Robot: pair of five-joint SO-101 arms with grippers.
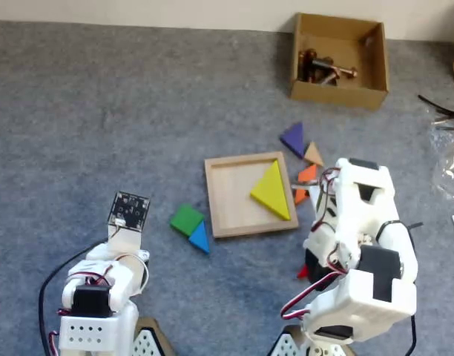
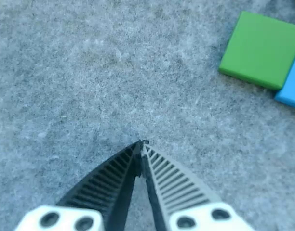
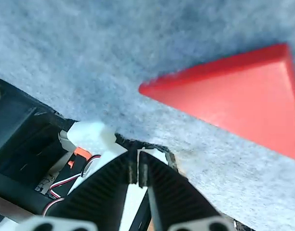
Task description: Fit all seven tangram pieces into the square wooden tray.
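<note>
The square wooden tray (image 1: 231,199) lies mid-table with a yellow triangle (image 1: 274,191) inside it, toward its right side. A green square (image 1: 186,219) and a blue triangle (image 1: 199,237) touch each other just left of the tray; both also appear as the green square (image 2: 261,48) and blue triangle (image 2: 292,84) beyond my left gripper (image 2: 141,144), which is shut and empty over bare carpet. A purple piece (image 1: 292,138), a tan triangle (image 1: 313,154) and orange pieces (image 1: 306,174) lie right of the tray. My right gripper (image 3: 138,161) is shut and empty beside a red triangle (image 3: 244,96).
A cardboard box (image 1: 338,59) with metal parts stands at the back right. The right arm (image 1: 357,245) covers the carpet right of the tray and hides most of the red triangle (image 1: 302,273). Grey carpet stretches open at the left and back.
</note>
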